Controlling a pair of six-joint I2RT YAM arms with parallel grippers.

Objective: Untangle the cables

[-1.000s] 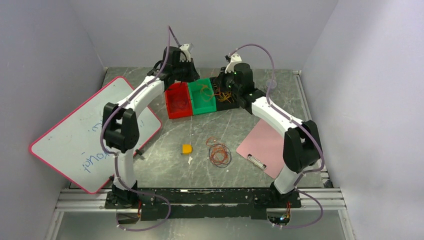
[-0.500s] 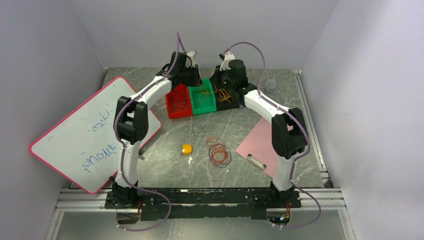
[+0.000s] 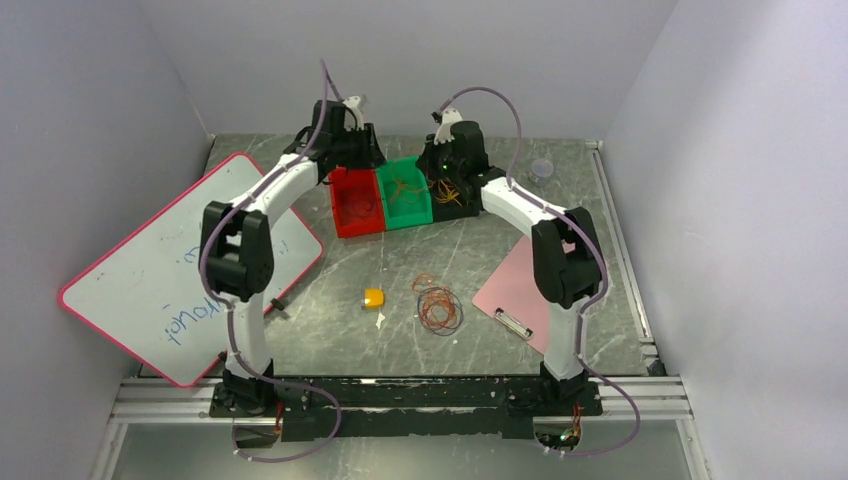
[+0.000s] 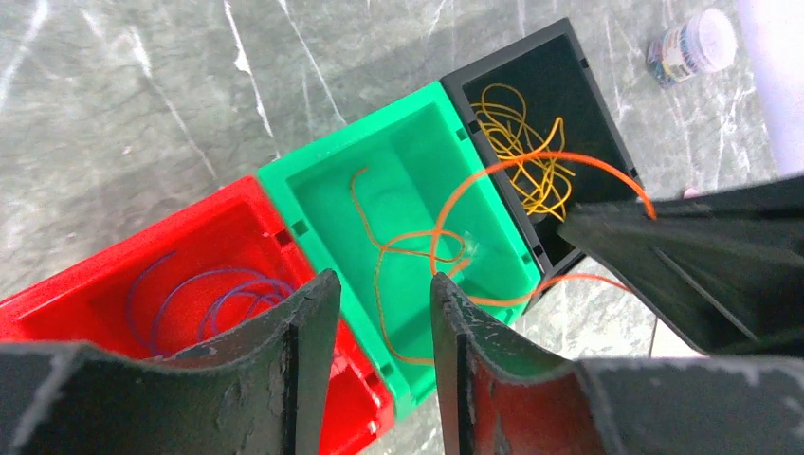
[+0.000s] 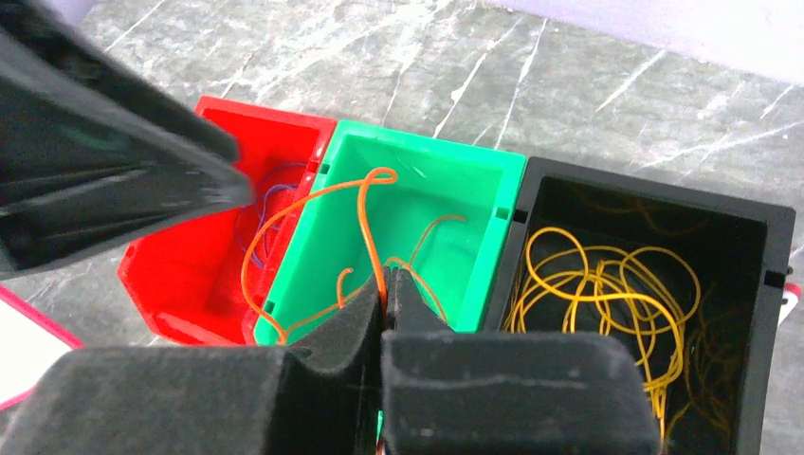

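Observation:
A tangle of orange-red cables [image 3: 438, 308] lies on the table in front of the bins. One orange cable [image 5: 313, 204] loops over the green bin [image 5: 474, 175], and my right gripper [image 5: 387, 277] is shut on it. Its other end trails into the green bin [image 4: 398, 152]. My left gripper [image 4: 379, 280] hangs open over the red and green bins with nothing between its fingers [image 4: 313, 322]. Purple cable [image 4: 209, 294] lies in the red bin [image 4: 57, 299], and yellow cables [image 5: 607, 280] in the black bin [image 5: 664, 194]. From above, both grippers hover over the bins, left [image 3: 348, 140] and right [image 3: 450, 150].
A pink-edged whiteboard [image 3: 170, 270] leans at the left. A pink clipboard [image 3: 525, 290] lies at the right, a small yellow block [image 3: 374, 297] near the middle. A small jar [image 4: 697, 43] stands to the right of the black bin, near the back right corner.
My left gripper has opened and drawn back to the left, away from the orange cable. The right gripper has stayed shut on that cable and shifted slightly left over the bins.

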